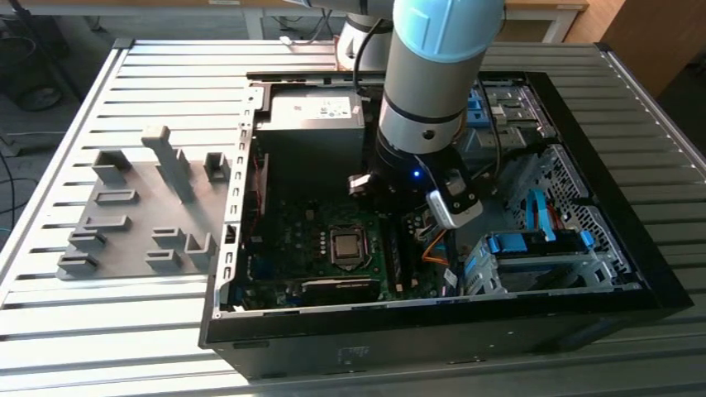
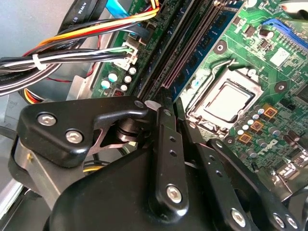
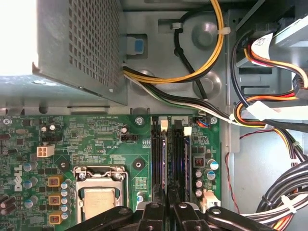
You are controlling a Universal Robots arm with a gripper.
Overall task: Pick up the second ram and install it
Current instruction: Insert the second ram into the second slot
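Black two-finger gripper (image 3: 166, 204) lowered inside the open black computer case (image 1: 617, 273) — jaws drawn narrow, their tips over the dark memory slots (image 3: 171, 154) of the green motherboard (image 3: 96, 139). The second ram, a thin blue-green stick (image 2: 185, 72), sits edge-on in a slot by the jaws — whether gripped cannot be told.

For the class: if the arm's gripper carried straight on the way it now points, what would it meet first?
Probably the memory slots on the motherboard: the gripper points down right over them. Depth is unclear, so it may already touch.
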